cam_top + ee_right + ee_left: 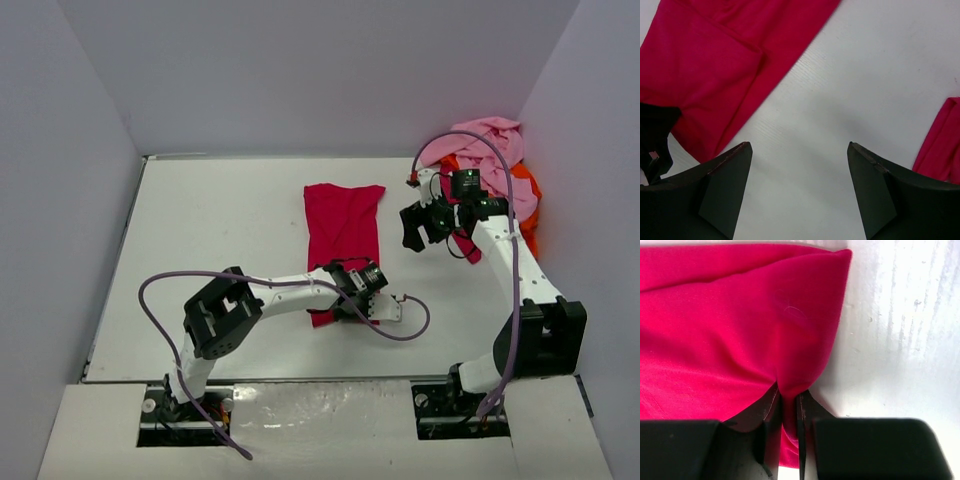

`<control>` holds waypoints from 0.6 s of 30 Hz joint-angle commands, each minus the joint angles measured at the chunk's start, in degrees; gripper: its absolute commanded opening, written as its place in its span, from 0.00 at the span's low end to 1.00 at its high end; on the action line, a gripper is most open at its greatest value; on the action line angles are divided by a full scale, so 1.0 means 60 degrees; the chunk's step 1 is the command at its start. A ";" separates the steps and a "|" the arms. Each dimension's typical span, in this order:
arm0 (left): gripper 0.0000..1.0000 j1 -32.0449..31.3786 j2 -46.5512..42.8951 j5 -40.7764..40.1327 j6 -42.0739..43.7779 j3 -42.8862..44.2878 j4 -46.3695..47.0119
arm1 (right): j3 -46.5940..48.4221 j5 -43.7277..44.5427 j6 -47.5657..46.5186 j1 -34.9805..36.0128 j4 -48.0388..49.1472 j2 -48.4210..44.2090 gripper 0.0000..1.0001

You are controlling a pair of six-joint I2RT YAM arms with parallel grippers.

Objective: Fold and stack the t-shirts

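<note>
The crimson-red t-shirt [343,228] lies folded in a long narrow strip in the middle of the table. My left gripper [345,303] is at its near end, shut on a fold of the red cloth [790,390] that runs between its jaws. My right gripper [424,226] hovers open and empty over bare table to the right of the shirt; in its wrist view [799,150] the red shirt [720,65] lies at the upper left. The light pink shirt [492,145] and orange shirt [527,195] sit heaped at the back right.
Grey walls enclose the table on three sides. A dark magenta cloth edge [940,145] shows at the right of the right wrist view. The purple cables [160,300] loop over the table beside each arm.
</note>
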 commanded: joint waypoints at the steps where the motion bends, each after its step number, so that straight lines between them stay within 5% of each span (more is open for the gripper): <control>1: 0.00 -0.0454 -0.0192 0.0560 0.0332 0.0250 -0.1312 | 0.0305 -0.0575 -0.0315 0.0093 -0.0171 0.0279 0.74; 10: 0.00 -0.0977 -0.1126 0.2251 0.0732 0.1761 -0.5736 | 0.0278 0.0401 -0.0372 0.0088 -0.0111 0.0193 0.74; 14: 0.00 -0.1237 -0.1514 0.2866 0.0534 0.1976 -0.6678 | 0.0261 0.0369 -0.0425 0.0099 -0.0137 0.0001 0.74; 18: 0.00 -0.1097 -0.1694 0.1948 0.0642 0.2701 -0.6766 | 0.0377 0.0412 -0.0385 0.0100 -0.0066 -0.0078 0.74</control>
